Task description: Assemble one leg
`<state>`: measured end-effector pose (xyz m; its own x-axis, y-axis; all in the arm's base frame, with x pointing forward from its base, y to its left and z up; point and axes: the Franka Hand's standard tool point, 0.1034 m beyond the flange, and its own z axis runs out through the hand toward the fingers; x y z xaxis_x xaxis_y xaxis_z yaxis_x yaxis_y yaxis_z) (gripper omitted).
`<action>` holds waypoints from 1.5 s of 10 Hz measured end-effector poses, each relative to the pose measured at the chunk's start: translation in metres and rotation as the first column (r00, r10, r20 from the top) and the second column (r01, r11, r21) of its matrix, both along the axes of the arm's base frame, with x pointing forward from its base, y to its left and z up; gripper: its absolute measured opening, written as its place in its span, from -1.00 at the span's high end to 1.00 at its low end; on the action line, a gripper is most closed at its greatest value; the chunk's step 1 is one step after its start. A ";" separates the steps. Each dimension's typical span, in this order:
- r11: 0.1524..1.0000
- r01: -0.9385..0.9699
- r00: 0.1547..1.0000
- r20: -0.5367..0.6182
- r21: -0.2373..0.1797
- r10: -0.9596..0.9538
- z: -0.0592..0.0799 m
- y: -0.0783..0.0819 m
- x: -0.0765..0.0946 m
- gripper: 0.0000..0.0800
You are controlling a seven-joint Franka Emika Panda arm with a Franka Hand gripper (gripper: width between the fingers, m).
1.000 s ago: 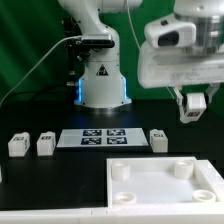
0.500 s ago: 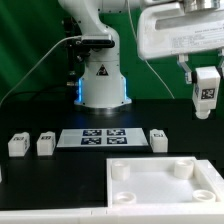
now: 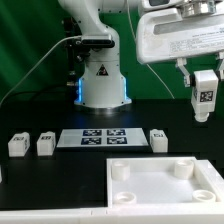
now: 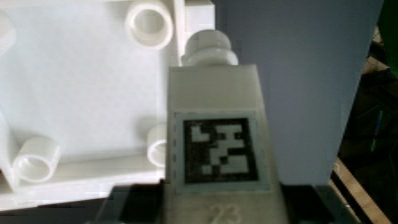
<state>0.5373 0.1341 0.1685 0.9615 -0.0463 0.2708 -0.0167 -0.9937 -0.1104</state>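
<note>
My gripper (image 3: 204,84) is shut on a leg (image 3: 205,94), a small white block with a black-and-white tag, and holds it high above the table at the exterior view's right. In the wrist view the leg (image 4: 217,120) fills the middle, its tag facing the camera and its round peg pointing away, with the dark fingers (image 4: 134,203) at its base. The white tabletop (image 3: 170,185) with round corner sockets lies below at the front right; it also shows in the wrist view (image 4: 89,90). Three more legs lie on the table: two (image 3: 17,144) (image 3: 45,144) at the left, one (image 3: 158,139) right of the marker board.
The marker board (image 3: 104,137) lies flat in the middle of the black table. The robot base (image 3: 102,75) stands behind it, with a cable running off to the exterior view's left.
One second ago the gripper was lower and tilted. It has since risen and turned, so the leg now hangs upright with its tag facing the exterior camera. The gripper kept moving in the last half second.
</note>
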 end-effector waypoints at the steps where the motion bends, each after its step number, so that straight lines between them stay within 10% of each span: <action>1: 1.000 -0.016 0.999 0.030 -0.021 0.016 0.011 -0.008 0.023 0.26; 4: 0.999 -0.031 0.993 0.111 -0.020 0.033 0.035 -0.022 0.083 0.26; 9: 1.000 -0.025 0.991 0.130 -0.006 0.026 0.032 -0.019 0.086 0.26; 11: 1.000 0.004 0.979 0.202 0.029 -0.009 -0.005 -0.002 0.066 0.26; 15: 1.000 0.013 0.978 0.208 0.023 -0.017 -0.030 0.005 0.075 0.26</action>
<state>0.6124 0.1387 0.1386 0.8832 -0.0684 0.4641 -0.0060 -0.9909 -0.1345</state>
